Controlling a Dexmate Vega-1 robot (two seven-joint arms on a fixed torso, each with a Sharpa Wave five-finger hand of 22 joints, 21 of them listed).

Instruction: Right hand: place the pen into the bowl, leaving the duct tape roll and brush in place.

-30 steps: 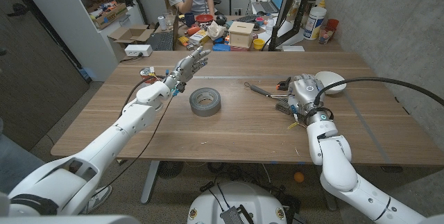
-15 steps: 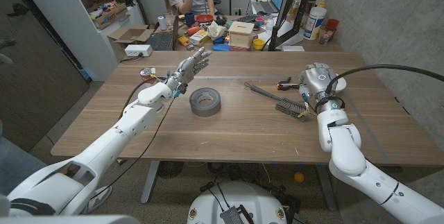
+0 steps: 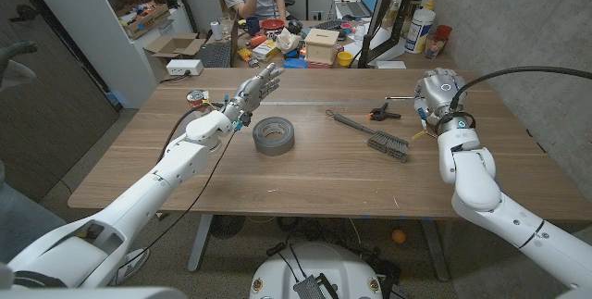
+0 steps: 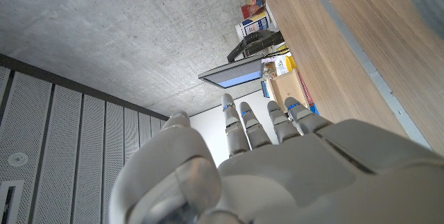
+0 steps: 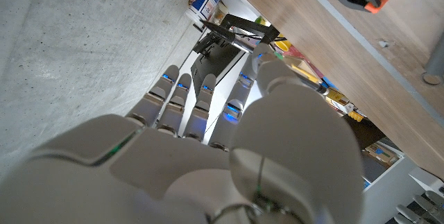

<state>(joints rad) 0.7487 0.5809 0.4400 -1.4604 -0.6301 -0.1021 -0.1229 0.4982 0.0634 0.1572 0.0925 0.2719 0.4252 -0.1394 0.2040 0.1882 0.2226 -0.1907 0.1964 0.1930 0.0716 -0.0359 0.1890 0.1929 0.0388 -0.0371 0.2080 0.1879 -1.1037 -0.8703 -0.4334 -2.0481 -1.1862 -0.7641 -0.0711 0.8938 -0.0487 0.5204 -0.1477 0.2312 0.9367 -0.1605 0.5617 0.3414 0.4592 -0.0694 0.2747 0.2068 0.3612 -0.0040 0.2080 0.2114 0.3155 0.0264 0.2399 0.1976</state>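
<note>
Pen: in the right hand. A small black-and-orange object (image 3: 380, 112) lies on the table (image 3: 305, 174) just beside the right hand's fingers and is a clamp.

Right hand (image 3: 437, 89): raised over the table's far right. Its fingers (image 5: 182, 99) are straight and close side by side, with the pen held between them and the thumb.

Brush (image 3: 375, 134): near that hand, apart from it.

Duct tape roll (image 3: 273, 135): flat, just below the fingertips of the left hand (image 3: 256, 87), which has its fingers (image 4: 244, 123) extended, slightly spread and empty.
</note>
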